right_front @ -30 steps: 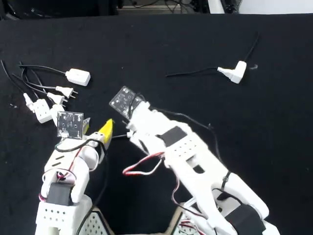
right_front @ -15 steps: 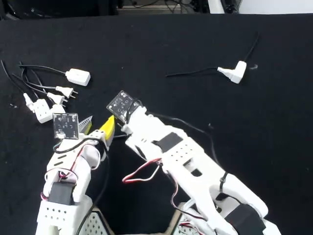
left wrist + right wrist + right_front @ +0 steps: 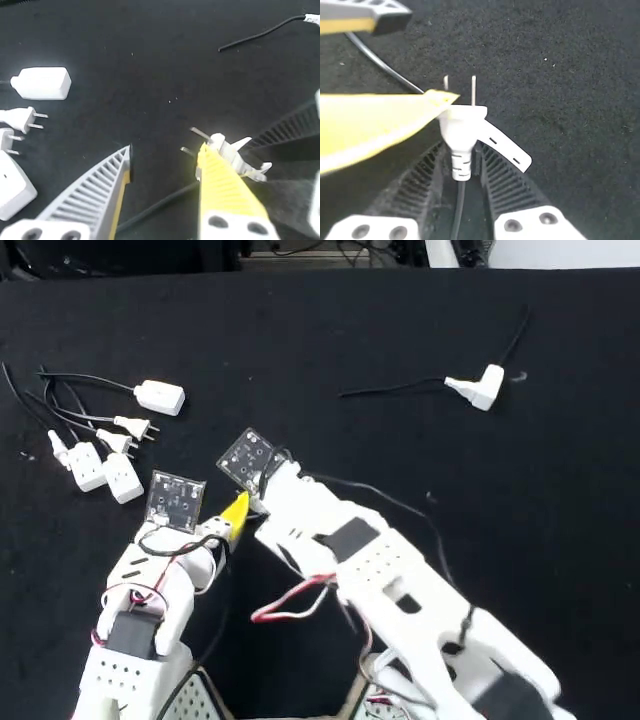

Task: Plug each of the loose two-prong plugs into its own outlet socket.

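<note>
White moulded two-prong plug (image 3: pixel 461 127), clamped in ribbed right gripper (image 3: pixel 461 150)

Counter (image 3: pixel 330 330), left side: a corded outlet socket (image 3: pixel 160 397) rearmost, two loose two-prong plugs (image 3: pixel 132 426) just before it, two socket blocks (image 3: pixel 87 466) nearest the arms. Far right rear, well apart: a plug (image 3: pixel 478 388) already joined to a corded socket. Centre-front: the held plug (image 3: pixel 460 125) sits in the right claw (image 3: pixel 461 146), left claw (image 3: pixel 165 150) just beside it on the left.
</note>
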You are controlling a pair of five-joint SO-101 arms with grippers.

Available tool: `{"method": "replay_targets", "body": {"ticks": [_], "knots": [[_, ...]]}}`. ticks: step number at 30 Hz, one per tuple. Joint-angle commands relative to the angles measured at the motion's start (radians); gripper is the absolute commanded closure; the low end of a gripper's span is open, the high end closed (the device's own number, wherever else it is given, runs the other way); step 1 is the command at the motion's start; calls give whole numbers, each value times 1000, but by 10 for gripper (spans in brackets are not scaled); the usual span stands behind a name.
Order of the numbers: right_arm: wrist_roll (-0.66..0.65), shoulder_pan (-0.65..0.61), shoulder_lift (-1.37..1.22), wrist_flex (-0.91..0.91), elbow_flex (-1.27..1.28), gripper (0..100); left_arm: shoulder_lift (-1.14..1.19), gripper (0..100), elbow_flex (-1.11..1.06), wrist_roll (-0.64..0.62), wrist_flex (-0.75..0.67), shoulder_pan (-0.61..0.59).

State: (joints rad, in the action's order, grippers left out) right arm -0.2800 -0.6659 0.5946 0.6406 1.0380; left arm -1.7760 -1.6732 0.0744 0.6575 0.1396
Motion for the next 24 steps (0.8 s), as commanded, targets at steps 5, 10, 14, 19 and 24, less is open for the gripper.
{"method": "replay_targets", "body": {"ticks": [5, 10, 14, 19, 24], "knots": [[-2, -54, 255, 75, 47, 988, -6, 780, -28, 20, -49, 8], [-2, -52, 265, 69, 56, 988, -6, 780, -28, 20, -48, 8], [-2, -57, 271, 72, 58, 988, -5, 780, -28, 20, -48, 8], [6, -57, 271, 69, 58, 988, -2, 780, -28, 23, -48, 8], [44, -54, 271, 68, 48, 988, 0, 780, -28, 23, -48, 8]]}}
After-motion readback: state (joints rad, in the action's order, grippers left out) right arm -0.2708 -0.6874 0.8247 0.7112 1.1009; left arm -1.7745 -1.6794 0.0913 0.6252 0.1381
